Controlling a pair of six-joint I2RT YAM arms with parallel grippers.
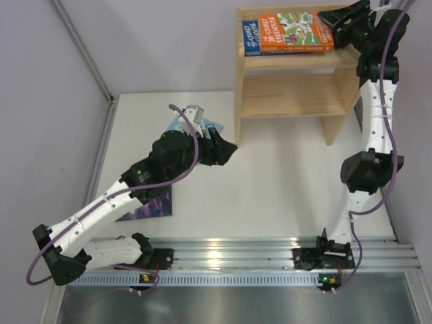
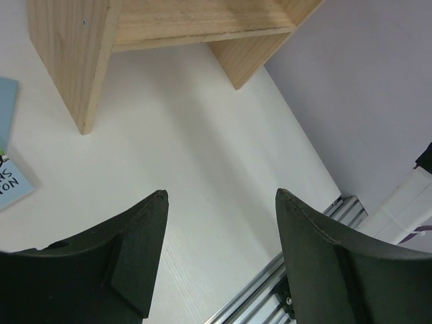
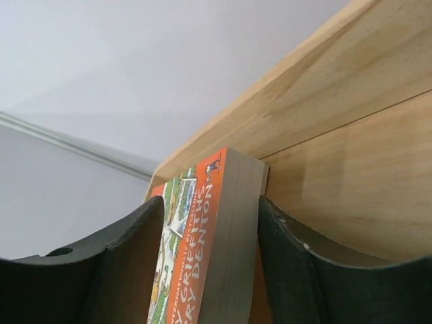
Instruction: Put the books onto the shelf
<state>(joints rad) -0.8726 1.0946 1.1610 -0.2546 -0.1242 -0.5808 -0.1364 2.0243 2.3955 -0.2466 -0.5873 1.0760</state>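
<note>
The right gripper (image 3: 210, 201) is opening around the orange Treehouse paperback (image 1: 295, 30), one finger on its cover and one on its back. The book is on the top level of the wooden shelf (image 1: 290, 94), on top of the dark blue book (image 1: 251, 38) and close to the right side panel. The left gripper (image 2: 219, 196) hangs open and empty over the white table (image 1: 270, 175) near the pale blue book (image 1: 177, 125). The purple galaxy book (image 1: 152, 206) lies partly under that arm.
</note>
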